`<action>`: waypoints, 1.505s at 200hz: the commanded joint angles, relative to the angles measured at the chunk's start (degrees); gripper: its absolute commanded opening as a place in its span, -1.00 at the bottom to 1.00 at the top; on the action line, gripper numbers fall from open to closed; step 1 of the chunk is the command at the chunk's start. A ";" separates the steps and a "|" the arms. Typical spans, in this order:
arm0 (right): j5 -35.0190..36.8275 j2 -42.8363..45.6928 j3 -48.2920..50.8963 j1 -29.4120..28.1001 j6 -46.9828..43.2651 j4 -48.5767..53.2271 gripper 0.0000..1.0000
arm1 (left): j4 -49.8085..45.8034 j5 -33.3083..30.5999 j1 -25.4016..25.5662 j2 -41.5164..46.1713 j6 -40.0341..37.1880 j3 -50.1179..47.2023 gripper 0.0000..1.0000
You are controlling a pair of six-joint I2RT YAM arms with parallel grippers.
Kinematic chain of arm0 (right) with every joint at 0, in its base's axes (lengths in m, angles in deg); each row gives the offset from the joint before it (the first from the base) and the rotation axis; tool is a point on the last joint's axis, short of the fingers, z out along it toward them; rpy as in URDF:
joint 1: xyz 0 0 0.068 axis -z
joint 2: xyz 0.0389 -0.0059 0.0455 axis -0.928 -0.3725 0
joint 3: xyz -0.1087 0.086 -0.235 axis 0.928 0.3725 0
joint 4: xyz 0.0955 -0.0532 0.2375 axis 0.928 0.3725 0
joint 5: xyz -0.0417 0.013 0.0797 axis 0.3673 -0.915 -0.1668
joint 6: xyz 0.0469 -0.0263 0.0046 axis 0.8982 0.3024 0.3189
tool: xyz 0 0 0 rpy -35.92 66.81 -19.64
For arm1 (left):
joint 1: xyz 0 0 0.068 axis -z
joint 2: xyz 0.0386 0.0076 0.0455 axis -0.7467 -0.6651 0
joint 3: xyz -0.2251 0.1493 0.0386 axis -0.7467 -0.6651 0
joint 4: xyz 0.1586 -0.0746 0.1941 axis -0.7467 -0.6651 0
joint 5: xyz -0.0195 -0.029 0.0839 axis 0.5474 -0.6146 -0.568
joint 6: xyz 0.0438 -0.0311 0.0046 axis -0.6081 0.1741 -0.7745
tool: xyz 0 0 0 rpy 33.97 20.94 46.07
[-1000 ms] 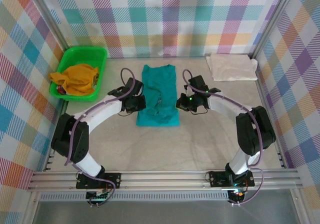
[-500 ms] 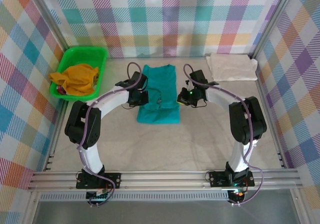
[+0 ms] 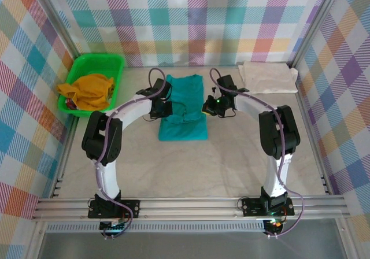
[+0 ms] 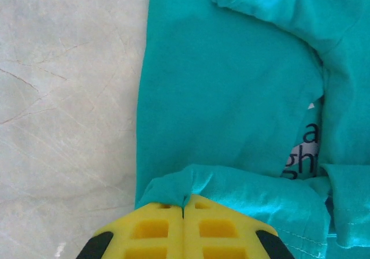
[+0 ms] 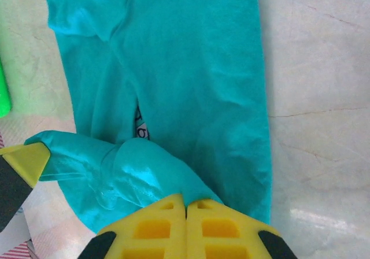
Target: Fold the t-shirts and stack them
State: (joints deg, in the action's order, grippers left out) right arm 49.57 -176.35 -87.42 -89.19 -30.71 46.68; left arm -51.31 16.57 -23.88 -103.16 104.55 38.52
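The teal t-shirt [image 3: 184,117] lies in the middle of the table, narrowed into a long strip, with a bit of its print [image 4: 303,155] showing in a gap. My left gripper [image 3: 164,107] is shut on a pinch of the shirt's left edge [image 4: 173,187], its yellow fingertips [image 4: 162,224] pressed together. On the shirt's right edge, my right gripper [image 3: 207,106] is shut on a raised fold [image 5: 150,172]. The teal cloth [image 5: 191,68] stretches away beyond it. The cream-white t-shirt [image 3: 267,77] lies folded at the back right, apart from both grippers.
A green basket [image 3: 117,62] holding orange cloth [image 3: 87,91] stands at the back left. The marble-look table [image 3: 231,166] runs bare toward the arm bases. Plaid walls close off the back and both sides. The left gripper's yellow finger [image 5: 23,161] shows at the right wrist view's left edge.
Both grippers have moved toward the back of the table, carrying the shirt's near edge with them. The teal shirt now looks shorter, its near part doubled over.
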 commanded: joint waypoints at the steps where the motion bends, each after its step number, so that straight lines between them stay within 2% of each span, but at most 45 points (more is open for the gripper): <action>1: -0.67 -1.71 -2.50 0.41 -0.77 1.66 -1.00 | -1.37 -1.37 -1.39 -2.44 -1.06 3.20 -1.00; 12: -0.75 -2.91 -4.59 0.64 -0.62 3.16 -0.99 | -1.48 -1.74 -1.91 -3.48 -1.19 4.45 -1.00; 22: -1.02 -3.91 -6.61 0.99 -0.36 3.51 -0.87 | -1.61 -1.89 -2.39 -4.57 -1.34 6.19 -0.99; 29: -0.98 -4.84 -8.40 1.28 -0.04 3.80 -0.71 | -1.78 -2.06 -2.83 -5.52 -1.64 7.86 -0.80; 42: -2.01 -7.69 -13.01 2.39 0.86 5.45 -0.66 | -2.60 -2.72 -3.77 -8.06 -2.45 12.47 -0.29; 49: -3.66 -9.43 -16.00 3.18 1.91 6.11 -0.50 | -4.15 -2.81 -4.46 -9.77 -2.59 16.16 -0.05; 57: -5.82 -10.91 -19.17 4.23 3.02 6.81 -0.34 | -6.46 -2.08 -5.18 -11.72 -3.04 20.71 0.06; 71: -6.62 -11.45 -23.19 5.78 4.22 8.52 -0.36 | -10.60 -1.21 -5.78 -13.50 -3.59 27.66 0.13; 83: -6.08 -9.42 -22.75 6.60 4.45 8.09 -0.36 | -10.79 -1.04 -5.77 -11.52 -3.81 28.47 0.12; 98: -6.43 -5.24 -17.57 7.08 4.89 4.62 -0.35 | -7.43 -0.88 -5.75 -5.84 -2.88 23.31 0.12; 129: -9.97 5.88 0.88 6.12 5.12 -7.07 -0.38 | 3.93 3.34 -4.28 7.86 1.12 2.64 0.02; 149: -11.64 10.97 10.52 3.99 3.50 -12.51 -0.61 | 9.38 3.99 -0.54 13.88 2.31 -8.94 -0.19; 170: -10.34 12.87 15.71 1.87 1.95 -14.74 -0.94 | 12.60 3.54 2.94 16.84 3.20 -16.12 -0.44; 178: -10.91 12.39 16.67 1.57 2.43 -15.87 -1.00 | 13.42 3.92 4.14 17.08 3.15 -17.39 -0.64; 190: -11.53 11.26 17.46 1.29 3.01 -17.85 -1.00 | 14.43 4.60 5.92 17.17 3.16 -18.51 -0.80; 207: -10.25 8.95 16.24 0.26 1.89 -17.60 -1.00 | 18.41 5.10 8.18 15.84 2.91 -19.97 -0.89; 233: -9.63 6.14 15.47 -0.21 3.12 -19.74 -1.00 | 19.75 4.77 8.27 9.61 3.42 -18.05 -0.98; 266: -9.29 5.78 15.83 -0.30 3.38 -20.40 -1.00 | 17.75 -1.25 7.79 3.15 0.74 -10.53 -1.00; 301: -8.91 7.70 17.94 -0.30 3.35 -20.50 -1.00 | 9.06 -4.04 4.78 -6.37 -2.32 2.67 -1.00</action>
State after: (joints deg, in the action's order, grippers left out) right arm 40.65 -170.80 -70.59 -89.12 -27.38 28.13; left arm -37.08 16.81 -16.58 -105.41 105.45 33.58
